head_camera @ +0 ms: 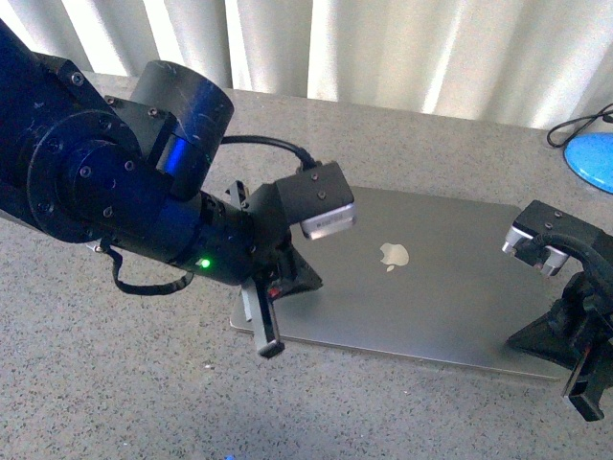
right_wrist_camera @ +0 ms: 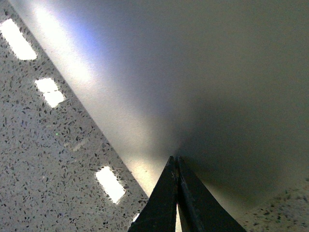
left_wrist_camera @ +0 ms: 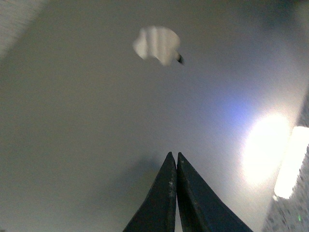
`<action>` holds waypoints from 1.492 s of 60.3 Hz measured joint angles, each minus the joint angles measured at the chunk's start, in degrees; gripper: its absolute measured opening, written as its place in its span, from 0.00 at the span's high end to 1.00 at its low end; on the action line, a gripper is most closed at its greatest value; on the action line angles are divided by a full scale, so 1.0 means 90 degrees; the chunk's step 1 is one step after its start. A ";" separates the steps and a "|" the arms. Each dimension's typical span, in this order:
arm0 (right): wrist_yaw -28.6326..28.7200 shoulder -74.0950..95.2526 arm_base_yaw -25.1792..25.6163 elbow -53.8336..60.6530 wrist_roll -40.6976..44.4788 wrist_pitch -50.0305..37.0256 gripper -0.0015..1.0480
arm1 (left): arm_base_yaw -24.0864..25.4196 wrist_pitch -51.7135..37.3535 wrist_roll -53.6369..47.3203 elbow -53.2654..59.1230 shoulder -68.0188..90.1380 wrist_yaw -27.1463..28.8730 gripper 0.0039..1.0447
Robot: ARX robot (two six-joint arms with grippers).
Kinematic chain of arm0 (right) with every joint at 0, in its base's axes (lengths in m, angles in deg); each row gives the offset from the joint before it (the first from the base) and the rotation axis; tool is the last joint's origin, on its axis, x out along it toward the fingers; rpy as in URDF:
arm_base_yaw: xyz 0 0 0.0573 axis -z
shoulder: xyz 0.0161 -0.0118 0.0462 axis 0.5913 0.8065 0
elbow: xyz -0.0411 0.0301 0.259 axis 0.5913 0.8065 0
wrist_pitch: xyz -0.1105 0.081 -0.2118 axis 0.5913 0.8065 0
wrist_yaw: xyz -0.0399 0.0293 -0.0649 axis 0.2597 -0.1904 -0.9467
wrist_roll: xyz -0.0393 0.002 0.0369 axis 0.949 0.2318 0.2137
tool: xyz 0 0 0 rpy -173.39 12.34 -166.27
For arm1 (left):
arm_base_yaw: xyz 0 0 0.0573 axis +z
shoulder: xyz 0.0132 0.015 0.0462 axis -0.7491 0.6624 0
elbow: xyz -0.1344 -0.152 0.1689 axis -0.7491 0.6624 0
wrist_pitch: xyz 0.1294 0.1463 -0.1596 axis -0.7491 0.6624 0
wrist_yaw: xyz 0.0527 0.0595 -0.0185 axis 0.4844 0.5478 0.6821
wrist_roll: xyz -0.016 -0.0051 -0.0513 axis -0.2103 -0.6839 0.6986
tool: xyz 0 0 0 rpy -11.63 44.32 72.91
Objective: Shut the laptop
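Left tool [left_wrist_camera: 174,157] and right tool [right_wrist_camera: 175,160], both pinched empty, meet the laptop [head_camera: 421,287] mid-frame: likely stiff, slick; press near its front edge.

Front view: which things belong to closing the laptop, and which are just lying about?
Job in hand:
laptop, lid down flat
left gripper, shut, over the lid
right gripper, shut, near the lid's edge

Lying about:
blue object, far right of the table
black cable beside it
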 joint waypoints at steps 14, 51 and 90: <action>-0.0991 -0.0942 0.0226 -0.0321 -0.1256 -0.0644 0.99 | 0.0549 -0.2446 0.3317 0.0350 -0.0918 0.0899 0.97; -0.2540 -0.3446 0.0476 -0.0211 -0.3470 -0.1039 0.52 | 0.2363 -0.1732 0.7708 0.1588 -0.3750 0.3536 0.49; -0.2518 -0.5287 0.0155 0.3385 -0.4090 -0.5882 0.99 | 0.2334 -0.4333 0.4483 0.5197 -0.6139 0.3538 0.97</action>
